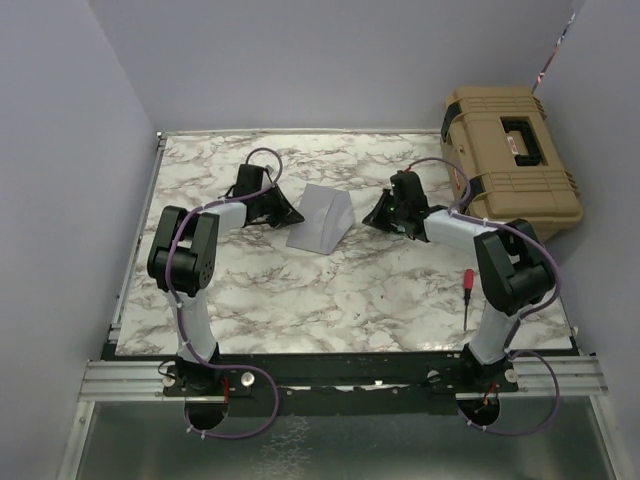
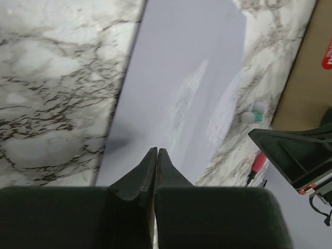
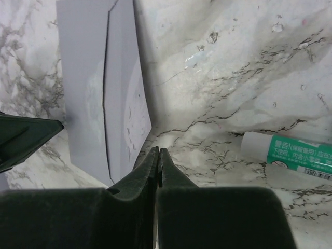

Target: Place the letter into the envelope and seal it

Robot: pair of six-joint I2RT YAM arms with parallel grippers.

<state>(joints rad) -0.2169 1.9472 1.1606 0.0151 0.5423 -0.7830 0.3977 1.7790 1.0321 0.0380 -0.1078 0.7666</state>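
Diagonally, envelope (image 1: 320, 220), long axis near-left to far-right

The grey-lavender paper envelope (image 1: 320, 218) lies mid-table on the marble-patterned tabletop (image 1: 330, 290), between the two arms' tips. The left gripper (image 1: 292, 213) sits at its left edge, and the right gripper (image 1: 372, 215) is just beside its right edge. A white-and-green glue stick (image 3: 290, 153) lies on the table right of the envelope. A tan plastic toolbox (image 1: 510, 160) stands at the far right corner. A red-handled screwdriver (image 1: 466, 295) lies near right, beside the right arm.
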